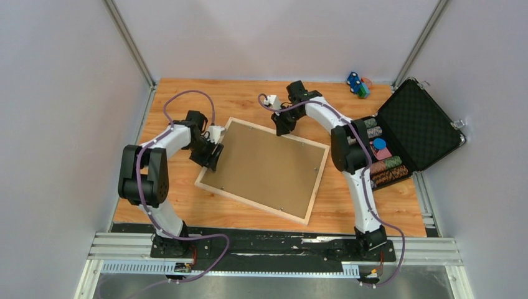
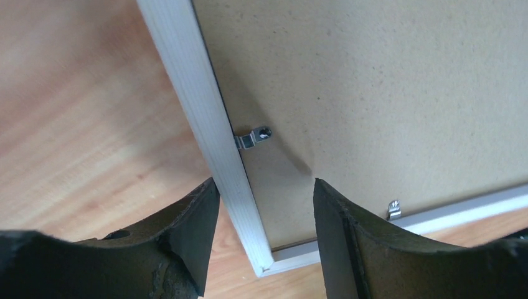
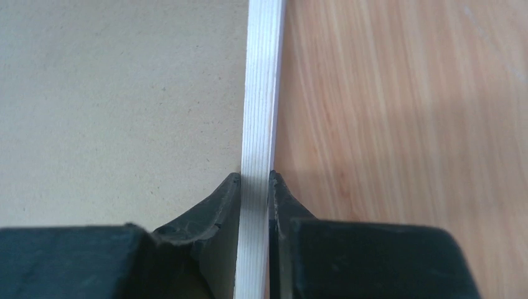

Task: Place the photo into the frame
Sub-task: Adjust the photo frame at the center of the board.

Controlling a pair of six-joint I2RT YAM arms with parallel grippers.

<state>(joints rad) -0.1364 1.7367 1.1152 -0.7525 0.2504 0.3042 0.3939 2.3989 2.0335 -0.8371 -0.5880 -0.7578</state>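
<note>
The frame (image 1: 314,187) lies face down on the table, its pale wood rim around a brown backing board (image 1: 268,165) held by small metal clips (image 2: 255,137). The photo is hidden. My left gripper (image 1: 210,156) is open and straddles the frame's left rim near its corner (image 2: 264,265); one finger (image 2: 187,237) is over the table, the other over the board. My right gripper (image 1: 283,124) is shut on the frame's far rim (image 3: 258,93), which is pinched between both fingers (image 3: 218,205).
An open black case (image 1: 414,124) with rows of poker chips stands at the right. A small blue and green toy (image 1: 357,84) sits at the back right. Metal posts and grey walls surround the wooden table (image 1: 386,205).
</note>
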